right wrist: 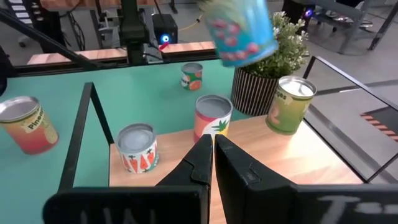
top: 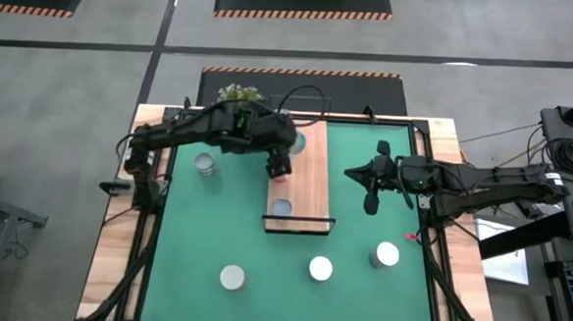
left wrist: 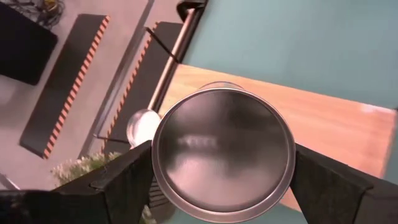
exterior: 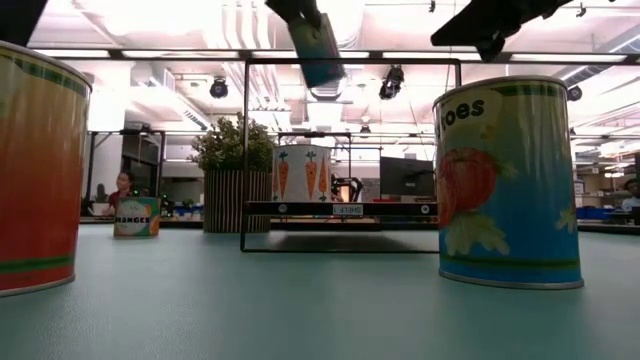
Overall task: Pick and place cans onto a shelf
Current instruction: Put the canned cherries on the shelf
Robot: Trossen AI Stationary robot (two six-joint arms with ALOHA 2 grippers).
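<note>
Hovering above the shelf point(top: 298, 176), left gripper point(top: 279, 165) has its fingers point(left wrist: 124, 180) spread wide around a blue-labelled can point(right wrist: 239, 28), lifted clear of the board; carrot can point(top: 281, 208) sits by the near wire end, middle board bare; right gripper point(top: 371, 188) waits beside the shelf's edge, fingers pressed together, empty; four cans point(top: 320, 268) on the green mat point(top: 361, 233) of the tabletop.
</note>
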